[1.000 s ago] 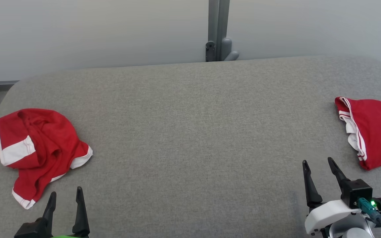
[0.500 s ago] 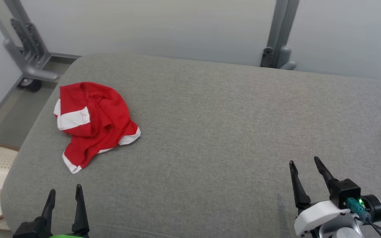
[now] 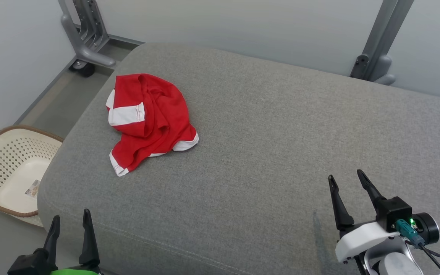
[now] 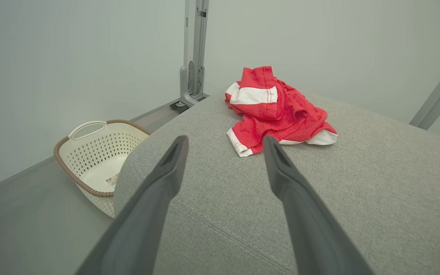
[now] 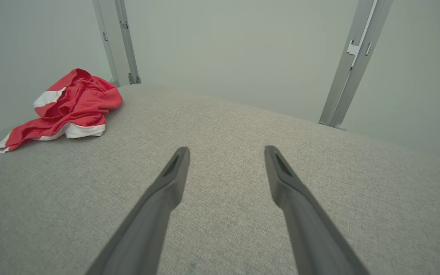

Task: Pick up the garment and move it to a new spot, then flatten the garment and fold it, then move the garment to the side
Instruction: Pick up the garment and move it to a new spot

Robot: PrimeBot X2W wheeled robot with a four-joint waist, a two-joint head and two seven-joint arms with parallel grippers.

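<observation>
A crumpled red garment with white bands lies near the far left corner of the grey padded table. The left wrist view has the garment just beyond the fingertips, and the right wrist view has the garment far off to the left. My left gripper stands open at the table's near left edge, well short of the garment, with nothing in it. Over the near right part of the table my right gripper is open and empty too.
A cream plastic laundry basket with a brown rim stands on the floor left of the table; the same basket is in the left wrist view. Grey metal frame posts rise behind the table against a pale wall.
The head camera has swung to the left, so the garment now sits nearer the picture's middle and the basket has come into view. A second red garment at the right has left the picture.
</observation>
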